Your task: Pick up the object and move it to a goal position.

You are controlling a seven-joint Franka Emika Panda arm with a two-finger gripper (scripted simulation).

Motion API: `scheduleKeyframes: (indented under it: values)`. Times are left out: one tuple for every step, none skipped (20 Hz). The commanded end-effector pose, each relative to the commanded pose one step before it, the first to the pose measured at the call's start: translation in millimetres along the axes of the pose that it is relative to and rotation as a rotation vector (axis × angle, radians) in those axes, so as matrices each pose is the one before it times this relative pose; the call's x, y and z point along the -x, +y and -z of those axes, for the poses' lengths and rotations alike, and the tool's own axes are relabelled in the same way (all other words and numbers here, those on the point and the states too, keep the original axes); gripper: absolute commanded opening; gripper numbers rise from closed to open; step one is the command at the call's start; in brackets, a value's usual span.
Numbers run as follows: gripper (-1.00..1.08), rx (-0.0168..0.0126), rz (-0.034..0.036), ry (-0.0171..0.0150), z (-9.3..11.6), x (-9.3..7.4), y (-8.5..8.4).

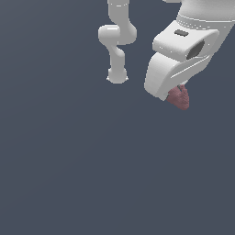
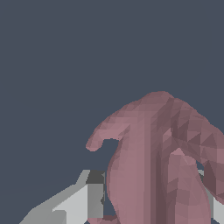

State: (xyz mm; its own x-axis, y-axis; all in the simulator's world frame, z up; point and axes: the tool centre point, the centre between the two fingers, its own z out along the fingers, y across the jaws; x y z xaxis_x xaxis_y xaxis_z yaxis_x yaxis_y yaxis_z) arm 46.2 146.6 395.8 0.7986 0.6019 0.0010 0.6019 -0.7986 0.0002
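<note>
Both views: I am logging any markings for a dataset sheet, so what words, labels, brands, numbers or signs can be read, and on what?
None: no text shows in either view.
The gripper is plain white, with only an unmarked dark patch on the hand.
The pink object bears no marking.

Exterior view is set high, looking down, arm seen far; wrist view is pressed close on the object, shared by both.
</note>
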Motion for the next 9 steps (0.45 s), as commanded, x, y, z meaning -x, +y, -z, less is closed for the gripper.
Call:
scheduleKeyframes:
  values:
    - [-1.00, -0.00042, -0.00062, -0.00096, 7.74, -2.93, -2.39]
    - [-1.00, 0.00000, 0.00000, 0.00000, 2.16, -0.91, -0.66]
    - [-1.00, 0.00000, 0.00000, 0.00000, 1.80, -0.78, -0.53]
    - [-1.00, 0.00000, 0.00000, 0.00000, 1.44, -0.66, -0.40]
    - [-1.00, 0.00000, 0.00000, 0.00000, 1.11, -0.54, -0.28]
    - [-1.00, 0.00000, 0.00000, 0.00000, 0.79, -0.42, -0.17]
    - [-1.00, 0.00000, 0.00000, 0.00000, 0.51, -0.30, -0.08]
    - [-1.00, 0.00000, 0.00000, 0.00000, 0.27, -0.18, -0.02]
    - [-1.00, 0.00000, 0.00000, 0.00000, 0.08, -0.06, 0.00]
